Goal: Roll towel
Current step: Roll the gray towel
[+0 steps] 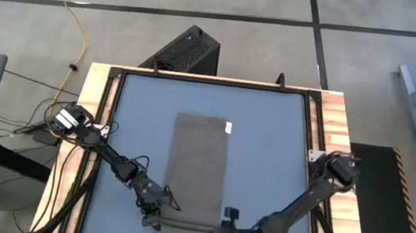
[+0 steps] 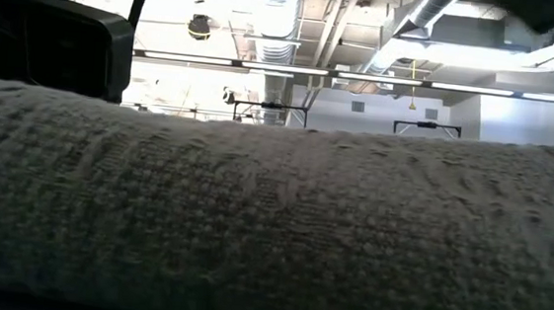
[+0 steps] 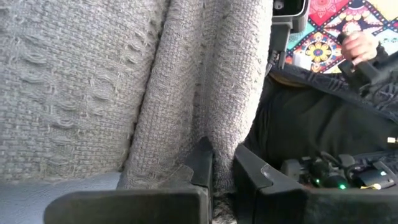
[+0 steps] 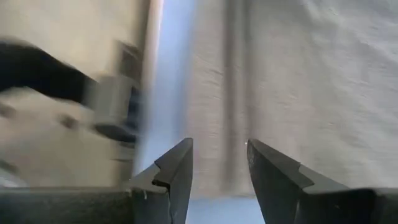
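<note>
A blue tabletop [image 1: 269, 140] framed in pale wood carried the work. At its near edge the left tool [image 1: 154, 220] pinched the rolled end of the towel [image 1: 198, 163]; the right tool [image 1: 223, 231] stood spread, empty, beside the roll. The towel stretched flat toward the far edge.

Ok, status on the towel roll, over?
Left gripper shut on the towel at its rolled near edge. Right gripper open at that edge, holding nothing. Nothing in the way.
</note>
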Motion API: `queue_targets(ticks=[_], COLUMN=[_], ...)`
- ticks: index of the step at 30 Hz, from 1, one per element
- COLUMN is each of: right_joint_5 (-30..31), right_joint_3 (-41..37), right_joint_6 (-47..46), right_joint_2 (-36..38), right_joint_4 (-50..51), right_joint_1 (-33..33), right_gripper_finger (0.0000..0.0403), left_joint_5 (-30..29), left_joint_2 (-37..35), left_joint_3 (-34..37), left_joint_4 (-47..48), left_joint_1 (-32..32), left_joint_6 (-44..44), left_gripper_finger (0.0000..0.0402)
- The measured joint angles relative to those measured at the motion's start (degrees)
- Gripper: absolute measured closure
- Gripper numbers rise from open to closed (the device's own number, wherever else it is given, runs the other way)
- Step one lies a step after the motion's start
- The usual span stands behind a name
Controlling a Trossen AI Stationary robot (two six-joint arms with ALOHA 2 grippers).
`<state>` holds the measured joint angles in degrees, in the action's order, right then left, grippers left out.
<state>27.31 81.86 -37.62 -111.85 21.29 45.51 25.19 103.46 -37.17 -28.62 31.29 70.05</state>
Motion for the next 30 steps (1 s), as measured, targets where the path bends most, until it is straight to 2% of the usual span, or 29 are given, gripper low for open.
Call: queue_targets(ticks=[2, 6, 12, 19, 30], right_joint_5=[0.02, -0.04, -0.26, -1.76, -6.63], right_joint_3=[6.51, 18.18, 30.57, 32.18, 30.38], right_joint_6=[0.56, 0.61, 0.65, -0.76, -2.63], right_joint_2=[-4.35, -12.69, -18.74, -18.69, -18.80], right_joint_4=[9.32, 21.76, 29.25, 30.89, 30.60], right_joint_1=[-0.62, -1.35, -0.60, -0.72, -4.06], right_gripper_finger=[0.0227, 0.0227, 0.0227, 0.0222, 0.0182], left_joint_5=[-0.14, -0.55, -0.59, -0.53, 0.03], left_joint_2=[0.00, 0.01, 0.01, 0.00, 0.00], left_joint_3=[-0.02, -0.05, -0.08, -0.11, -0.11], left_joint_4=[-0.08, -0.22, -0.27, -0.29, -0.31], left_joint_1=[-0.02, -0.04, -0.07, -0.07, -0.04], left_joint_6=[0.29, 1.31, 1.76, 1.42, 0.09], left_gripper_finger=[0.0390, 0.0390, 0.0390, 0.0390, 0.0390])
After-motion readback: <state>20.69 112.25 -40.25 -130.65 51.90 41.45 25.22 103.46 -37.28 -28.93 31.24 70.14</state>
